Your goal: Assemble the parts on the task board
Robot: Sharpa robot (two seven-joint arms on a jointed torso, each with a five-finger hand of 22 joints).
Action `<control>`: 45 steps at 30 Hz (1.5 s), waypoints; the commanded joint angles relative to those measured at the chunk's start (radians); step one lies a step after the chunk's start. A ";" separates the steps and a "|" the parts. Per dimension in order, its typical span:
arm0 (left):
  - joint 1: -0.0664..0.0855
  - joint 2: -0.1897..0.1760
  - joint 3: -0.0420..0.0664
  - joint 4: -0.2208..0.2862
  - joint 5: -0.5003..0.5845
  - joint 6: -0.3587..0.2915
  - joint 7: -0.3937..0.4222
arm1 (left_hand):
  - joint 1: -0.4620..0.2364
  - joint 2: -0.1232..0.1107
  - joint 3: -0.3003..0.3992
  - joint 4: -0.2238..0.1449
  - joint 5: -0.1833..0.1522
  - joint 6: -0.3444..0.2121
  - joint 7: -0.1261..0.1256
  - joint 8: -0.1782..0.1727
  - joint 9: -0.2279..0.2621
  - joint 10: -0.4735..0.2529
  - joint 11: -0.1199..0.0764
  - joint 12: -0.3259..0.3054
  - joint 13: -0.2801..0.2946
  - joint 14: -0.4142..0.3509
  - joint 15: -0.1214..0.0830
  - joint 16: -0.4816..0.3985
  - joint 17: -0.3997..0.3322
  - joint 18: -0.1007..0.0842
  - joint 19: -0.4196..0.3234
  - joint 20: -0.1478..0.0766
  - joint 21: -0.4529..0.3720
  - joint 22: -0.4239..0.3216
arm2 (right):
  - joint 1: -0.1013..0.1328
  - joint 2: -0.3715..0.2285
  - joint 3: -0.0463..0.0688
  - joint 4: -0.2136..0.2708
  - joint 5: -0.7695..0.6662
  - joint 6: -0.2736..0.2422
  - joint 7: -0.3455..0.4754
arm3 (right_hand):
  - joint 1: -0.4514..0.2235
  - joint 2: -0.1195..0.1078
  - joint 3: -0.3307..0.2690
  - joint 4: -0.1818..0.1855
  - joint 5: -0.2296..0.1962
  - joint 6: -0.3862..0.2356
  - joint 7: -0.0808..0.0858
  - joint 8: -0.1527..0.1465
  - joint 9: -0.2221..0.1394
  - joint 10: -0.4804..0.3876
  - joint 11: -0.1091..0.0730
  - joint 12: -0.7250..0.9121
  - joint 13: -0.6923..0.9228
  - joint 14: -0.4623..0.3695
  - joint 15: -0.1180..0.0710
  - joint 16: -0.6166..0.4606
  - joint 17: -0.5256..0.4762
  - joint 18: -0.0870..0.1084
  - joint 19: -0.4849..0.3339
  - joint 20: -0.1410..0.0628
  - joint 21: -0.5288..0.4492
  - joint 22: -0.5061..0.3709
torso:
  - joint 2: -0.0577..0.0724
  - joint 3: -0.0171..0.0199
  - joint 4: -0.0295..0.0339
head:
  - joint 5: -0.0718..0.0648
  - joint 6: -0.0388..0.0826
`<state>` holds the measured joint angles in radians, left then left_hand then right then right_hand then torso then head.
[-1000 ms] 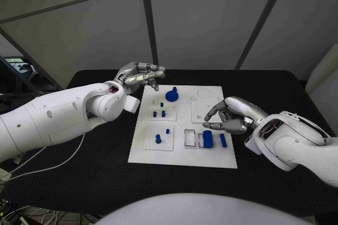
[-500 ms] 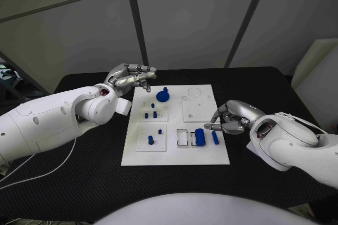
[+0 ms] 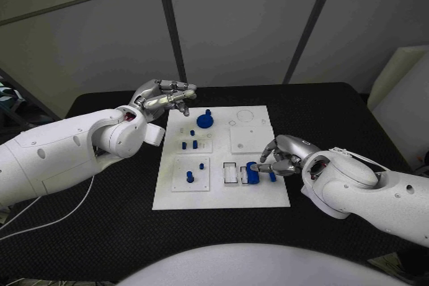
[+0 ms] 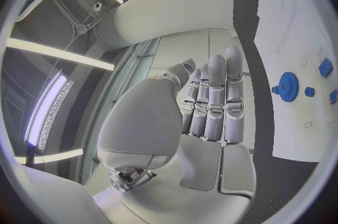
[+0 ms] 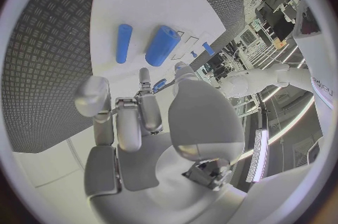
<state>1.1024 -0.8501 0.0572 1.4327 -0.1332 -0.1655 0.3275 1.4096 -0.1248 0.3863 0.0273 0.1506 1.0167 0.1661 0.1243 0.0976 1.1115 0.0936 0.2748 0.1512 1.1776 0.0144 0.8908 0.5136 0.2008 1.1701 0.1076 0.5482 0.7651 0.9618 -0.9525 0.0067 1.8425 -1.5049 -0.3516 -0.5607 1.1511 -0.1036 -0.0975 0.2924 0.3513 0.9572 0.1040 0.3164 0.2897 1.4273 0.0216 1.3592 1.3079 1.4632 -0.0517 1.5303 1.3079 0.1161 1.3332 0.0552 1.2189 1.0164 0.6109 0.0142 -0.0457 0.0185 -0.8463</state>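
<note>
**Right hand over the loose blue cylinders, left hand idle by the gear**

Task board (image 3: 214, 196) sits mid-table. Thick blue cylinder (image 3: 252, 174) lies on its side at the board's 4 o'clock area, just beside two empty white slots (image 3: 230, 174). Thin blue rod (image 3: 273, 175) lies at the cylinder's 3 o'clock, close but apart; both also in the right wrist view, cylinder (image 5: 161, 45), rod (image 5: 123, 43). Blue gear (image 3: 204, 120) stands near the board's 12 o'clock; small blue pegs (image 3: 190, 142) stand in the plates at 9 o'clock.

Right hand (image 3: 283, 157) hangs over the cylinder and rod, fingers curled, tips near them; the wrist view shows a gap, so holding nothing. Clenched or slightly apart: cannot tell. Left hand (image 3: 165, 95) is raised off the board's 11 o'clock corner, fingers straight and together, nothing held.

Handling, judged: parts look like rigid, light, smooth plastic. Lying cylinders will likely roll if nudged. Best grip is probably across the cylinder's middle, thumb opposing fingers, from above. The rod is slimmer, so needs a fingertip pinch and may slip.
</note>
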 commanded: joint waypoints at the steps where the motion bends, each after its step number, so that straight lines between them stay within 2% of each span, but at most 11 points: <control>1: 0.002 -0.001 0.001 0.003 -0.002 0.009 0.005 | 0.010 0.003 -0.001 -0.004 -0.002 0.002 0.000 0.001 -0.002 -0.007 0.001 0.005 0.001 -0.006 0.000 0.005 -0.002 -0.018 0.001 0.002 -0.005 0.001 | -0.008 0.009 -0.001 -0.004 -0.003 0.008 -0.016 | -0.006 0.003 -0.007 -0.001 -0.005 -0.009 0.000 0.005 0.001 -0.002 0.003 0.000 0.020 0.088 0.007 0.005 0.166 -0.011 0.001 0.007 0.003 -0.001 | 0.000 -0.0002 0.0013 | -0.003 -0.001; 7: 0.002 -0.004 0.001 0.003 -0.002 0.008 0.005 | 0.010 0.003 -0.001 -0.004 -0.002 0.002 0.000 0.001 -0.002 -0.007 0.001 0.005 0.001 -0.007 0.000 0.005 -0.002 -0.018 0.001 0.002 -0.005 0.001 | -0.022 0.024 -0.002 -0.007 -0.001 0.010 -0.015 | -0.007 0.006 -0.010 -0.001 -0.005 -0.009 0.000 0.007 0.003 -0.001 0.003 0.002 0.023 0.089 0.007 0.005 0.168 -0.011 0.001 0.007 0.004 0.000 | 0.000 0.0007 -0.0001 | 0.001 -0.004; 14: 0.002 -0.004 0.001 0.002 -0.002 0.009 0.004 | 0.010 0.004 -0.001 -0.004 -0.002 0.003 0.000 0.002 -0.002 -0.007 0.000 0.006 0.001 -0.007 0.000 0.005 -0.002 -0.018 0.000 0.002 -0.005 0.001 | -0.026 0.027 -0.002 -0.009 -0.001 0.046 -0.017 | -0.008 0.010 -0.014 -0.001 -0.007 -0.007 -0.001 0.012 0.007 0.000 0.003 0.003 0.025 0.089 0.007 0.006 0.170 -0.011 0.001 0.008 0.004 0.000 | -0.001 0.0001 -0.0005 | 0.003 -0.007; 17: 0.002 -0.005 0.001 0.002 -0.002 0.009 0.004 | 0.010 0.004 -0.001 -0.004 -0.002 0.003 0.000 0.002 -0.002 -0.007 0.000 0.006 0.001 -0.007 0.000 0.005 -0.002 -0.018 0.000 0.002 -0.005 0.001 | -0.027 0.030 -0.002 -0.014 -0.007 0.062 -0.019 | -0.009 0.012 -0.016 -0.001 -0.009 -0.007 -0.001 0.014 0.008 -0.002 0.003 0.001 0.024 0.090 0.007 0.009 0.177 -0.011 0.000 0.008 0.003 -0.001 | 0.000 0.0010 -0.0001 | 0.004 -0.009; 23: 0.002 -0.006 0.001 0.004 -0.002 0.010 0.004 | 0.010 0.004 -0.001 -0.004 -0.002 0.003 0.000 0.002 -0.002 -0.007 0.000 0.006 0.001 -0.007 0.000 0.005 -0.002 -0.018 0.000 0.002 -0.005 0.001 | -0.028 0.042 -0.002 -0.028 -0.022 0.072 -0.020 | -0.008 0.014 -0.017 -0.001 -0.009 -0.007 -0.001 0.015 0.009 -0.003 0.003 0.000 0.023 0.091 0.007 0.009 0.178 -0.011 -0.001 0.008 0.002 -0.003 | 0.000 0.0009 0.0018 | 0.005 -0.009; 31: 0.002 -0.009 0.001 0.006 -0.002 0.011 0.002 | 0.010 0.004 -0.001 -0.004 -0.002 0.003 0.000 0.002 -0.002 -0.007 0.000 0.006 0.001 -0.007 0.000 0.005 -0.002 -0.018 0.000 0.002 -0.005 0.001 | -0.031 0.059 -0.003 -0.050 -0.034 0.074 -0.021 | 0.029 0.029 -0.022 -0.009 -0.002 -0.015 -0.001 0.029 0.021 -0.004 0.002 -0.001 0.028 0.091 0.007 0.010 0.180 -0.010 -0.003 0.008 0.002 -0.002 | 0.001 0.0008 0.0006 | 0.010 -0.013; 36: 0.002 -0.010 0.001 0.007 -0.002 0.012 0.001 | 0.009 0.004 -0.002 -0.004 -0.002 0.003 0.000 0.002 -0.002 -0.007 0.000 0.006 0.002 -0.007 0.000 0.006 -0.002 -0.019 0.000 0.002 -0.005 0.001 | -0.032 0.061 -0.003 -0.056 -0.041 0.078 -0.022 | 0.072 0.034 -0.029 -0.022 0.027 -0.023 -0.001 0.040 0.031 -0.005 0.002 -0.003 0.031 0.091 0.007 0.011 0.183 -0.010 -0.004 0.008 0.001 -0.002 | 0.000 0.0009 0.0000 | 0.012 -0.015; 39: 0.002 -0.011 0.001 0.008 -0.002 0.012 0.001 | 0.009 0.004 -0.002 -0.004 -0.002 0.003 0.000 0.002 -0.002 -0.007 0.000 0.006 0.002 -0.007 0.000 0.006 -0.002 -0.019 0.000 0.002 -0.005 0.001 | -0.033 0.061 -0.003 -0.056 -0.042 0.072 -0.022 | 0.106 0.040 -0.029 -0.038 0.063 -0.026 -0.001 0.047 0.038 -0.004 0.002 -0.003 0.035 0.092 0.007 0.012 0.187 -0.010 -0.005 0.008 0.001 -0.002 | 0.000 0.0007 0.0003 | 0.011 -0.015; 45: 0.001 -0.013 0.001 0.009 -0.002 0.013 0.000 | 0.009 0.004 -0.002 -0.004 -0.002 0.003 0.000 0.002 -0.002 -0.007 0.000 0.006 0.002 -0.007 0.000 0.006 -0.002 -0.019 0.000 0.002 -0.005 0.001 | -0.033 0.043 -0.003 -0.032 -0.031 0.002 -0.021 | 0.126 0.058 -0.033 -0.042 0.139 -0.017 -0.006 0.062 0.048 0.004 -0.002 0.005 0.048 0.093 0.003 0.014 0.194 -0.011 -0.002 0.005 0.005 0.005 | -0.001 0.0022 -0.0013 | 0.014 -0.014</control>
<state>1.1024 -0.8619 0.0571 1.4389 -0.1332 -0.1645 0.3253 1.4096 -0.1248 0.3863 0.0273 0.1506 1.0167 0.1661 0.1243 0.0968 1.1115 0.0936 0.2748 0.1518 1.1776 0.0144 0.8908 0.5128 0.2008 1.1701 0.1076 0.5482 0.7652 0.9314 -0.9050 0.0065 1.8011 -1.5410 -0.3125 -0.5784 1.2741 -0.0495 -0.1240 0.2529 0.4818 0.9342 0.1052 0.3723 0.3315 1.4272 0.0217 1.3590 1.3077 1.4633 -0.0518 1.5394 1.3075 0.1164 1.3296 0.0589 1.2189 1.0199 0.6106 0.0153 -0.0460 0.0313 -0.8609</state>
